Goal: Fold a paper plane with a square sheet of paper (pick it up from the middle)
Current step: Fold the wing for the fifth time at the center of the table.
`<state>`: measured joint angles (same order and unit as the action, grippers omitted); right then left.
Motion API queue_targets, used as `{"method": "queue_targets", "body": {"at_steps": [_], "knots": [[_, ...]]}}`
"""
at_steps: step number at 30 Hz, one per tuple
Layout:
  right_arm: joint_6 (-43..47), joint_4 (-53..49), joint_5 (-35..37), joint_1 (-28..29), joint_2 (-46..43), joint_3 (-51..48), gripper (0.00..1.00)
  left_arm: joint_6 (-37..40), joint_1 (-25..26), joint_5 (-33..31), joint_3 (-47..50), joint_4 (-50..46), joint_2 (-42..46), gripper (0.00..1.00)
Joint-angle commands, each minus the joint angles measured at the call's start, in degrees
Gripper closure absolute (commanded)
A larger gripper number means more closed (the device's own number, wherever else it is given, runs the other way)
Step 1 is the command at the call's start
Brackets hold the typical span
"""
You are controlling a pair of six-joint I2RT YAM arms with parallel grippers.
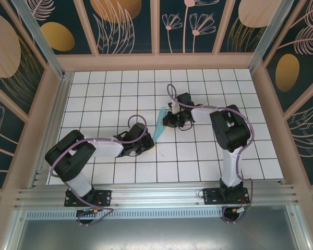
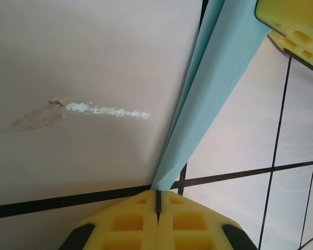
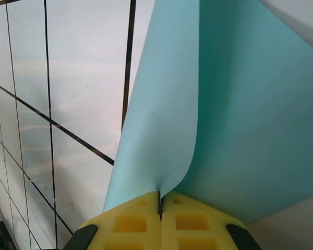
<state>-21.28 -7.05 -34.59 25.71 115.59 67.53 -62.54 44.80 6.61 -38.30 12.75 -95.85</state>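
Both claws were shut on the sheet of paper (image 1: pixel 159 124), one at each end. Top view: the paper was a narrow turquoise sliver, seen edge-on, lifted above the white grid table (image 1: pixel 94 94) near the middle and running diagonally between the two arms. Left claw (image 1: pixel 151 139) held the lower, nearer end; right claw (image 1: pixel 168 121) held it further up, on the right side.

Left wrist view: yellow fingers (image 2: pixel 130 224) pressed together, with the tip of the paper (image 2: pixel 208 104) pinched in the seam between them. The paper rose away as a folded, doubled strip toward the upper right, where the other claw's yellow pads (image 2: pixel 292 21) sat against it. There was a whitish scuff (image 2: pixel 94 110) on the tile beneath.

Right wrist view: yellow fingers (image 3: pixel 190 224) closed too, clamped on a curled edge of the paper (image 3: pixel 240 114). Two layers spread out from the pinch point, the left one curving and the right one broad and flat. Black grid lines (image 3: pixel 129 62) of the table showed to the left.
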Motion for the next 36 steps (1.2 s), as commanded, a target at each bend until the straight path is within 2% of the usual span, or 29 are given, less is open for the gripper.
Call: {"method": "queue_targets", "body": {"at_steps": [1,10,13,17,24,27,36], "knots": [[1.44,-0.7,1.76,-0.75,-1.98,-0.51,0.99,2.13,0.47,-0.02,-1.01,-3.17,1.14,1.0],[3.08,-2.36,3.55,-0.8,-1.06,0.68,0.99,6.68,0.13,0.49,-3.15,-5.46,7.08,0.87],[3.66,-2.6,3.9,-0.82,-0.9,0.93,0.99,8.52,-0.97,0.08,-4.82,-6.68,6.6,0.82],[5.37,-3.29,3.44,-0.83,-0.43,1.8,0.99,11.15,-3.65,-0.31,-7.26,-7.0,3.67,0.79],[9.25,-4.32,0.61,-1.45,0.34,3.36,1.0,17.0,-8.84,10.0,-11.34,-0.55,-4.35,0.72],[10.66,-4.9,0.05,-1.58,0.96,4.09,0.99,19.03,-9.37,13.1,-13.65,0.78,-7.24,0.72],[12.11,-6.52,-0.24,-1.66,2.41,6.55,1.0,20.26,-9.83,13.53,-19.59,-1.5,-13.13,0.77]]}}
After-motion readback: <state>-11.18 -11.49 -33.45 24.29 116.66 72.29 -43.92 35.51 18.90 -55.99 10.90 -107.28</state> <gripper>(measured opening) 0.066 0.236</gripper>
